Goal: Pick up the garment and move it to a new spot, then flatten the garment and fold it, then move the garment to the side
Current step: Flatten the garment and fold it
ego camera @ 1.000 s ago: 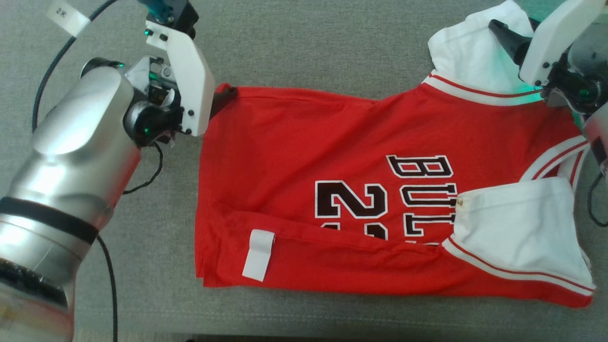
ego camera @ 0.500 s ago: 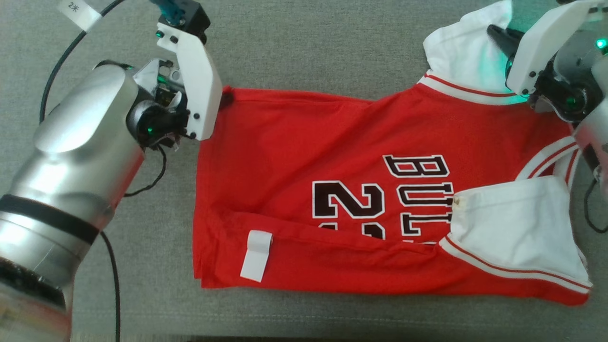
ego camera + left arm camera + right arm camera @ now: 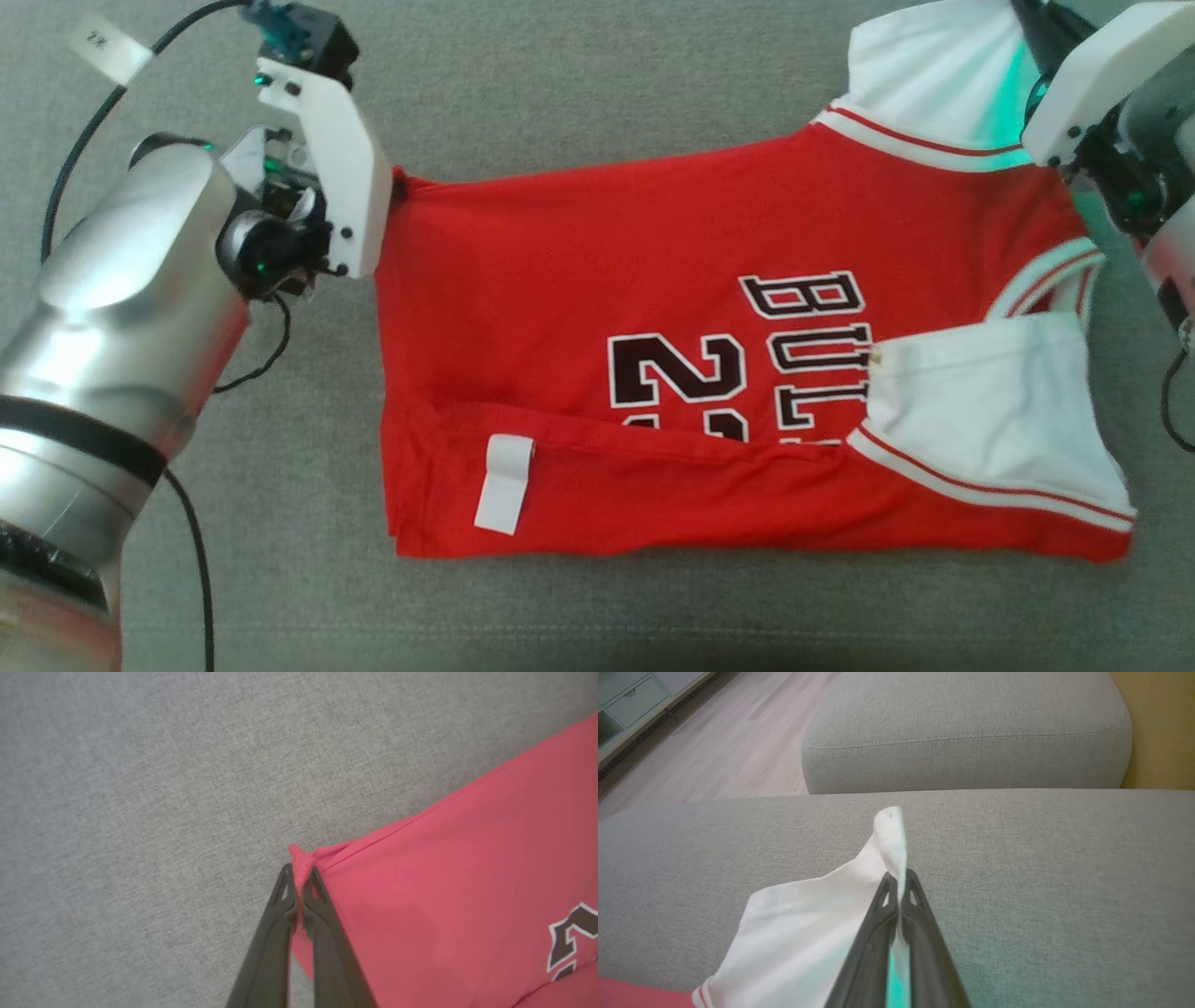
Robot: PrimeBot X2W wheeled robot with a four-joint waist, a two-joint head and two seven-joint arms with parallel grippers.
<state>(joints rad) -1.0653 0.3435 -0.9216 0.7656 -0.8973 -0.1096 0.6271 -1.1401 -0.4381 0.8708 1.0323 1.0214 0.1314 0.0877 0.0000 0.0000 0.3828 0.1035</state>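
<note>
Since a second ago both of our grippers have closed on the jersey (image 3: 653,280), and the edge strung between them now runs tauter than it did

Our left gripper (image 3: 299,879) has its fingers pressed together on the red hem corner (image 3: 299,858), a small peak of cloth poking out past the tips. Our right gripper (image 3: 899,882) is likewise pinched tight on the far white sleeve (image 3: 808,933), whose end stands up beyond the fingertips.

We see the jersey lying on the grey cushion (image 3: 597,84) with its long axis running straight from one gripper to the other: hem toward the left gripper, neck and sleeves toward the right one. The side away from both grippers is folded over onto the front. A second white sleeve (image 3: 990,411) lies on the chest, short of the right gripper.

The black, white-edged lettering (image 3: 803,345) reads "BUL", with a "2" and part of another digit beside it on the left gripper's side; the fold covers the rest. The letter tops point toward the right gripper. A blank white tag (image 3: 504,485) sits on the folded strip. A paper flag (image 3: 107,47) on the cable (image 3: 65,177) behind the left gripper shows a "2" and a mark we cannot make out
</note>
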